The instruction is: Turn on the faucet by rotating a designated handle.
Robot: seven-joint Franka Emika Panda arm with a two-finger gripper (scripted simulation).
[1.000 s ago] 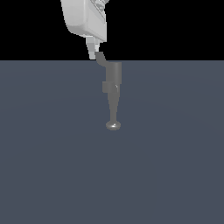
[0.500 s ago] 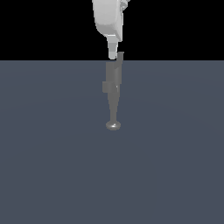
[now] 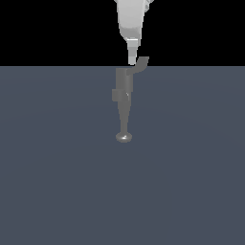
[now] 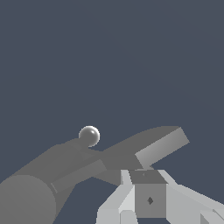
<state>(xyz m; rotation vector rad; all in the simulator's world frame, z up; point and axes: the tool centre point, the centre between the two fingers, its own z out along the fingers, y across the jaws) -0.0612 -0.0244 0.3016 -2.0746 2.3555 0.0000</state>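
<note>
The grey faucet [image 3: 123, 83] stands at the centre of the exterior view, with a cylindrical body, a boxy block and a tapering spout ending in a shiny knob [image 3: 124, 137]. Its thin curved handle [image 3: 141, 63] projects from the cylinder's top toward the exterior view's right. My white gripper [image 3: 132, 59] comes down from above, its tip just beside the handle's inner end, and looks shut with nothing held. In the wrist view the faucet [image 4: 39, 188], its knob [image 4: 89, 135] and the handle [image 4: 153, 146] lie just beyond my gripper [image 4: 146, 175].
A flat dark blue-grey floor [image 3: 191, 182] extends around the faucet, with a black background above it. Nothing else shows.
My gripper has moved toward the exterior view's right. The handle has swung with it, from the left of the cylinder's top to its right.
</note>
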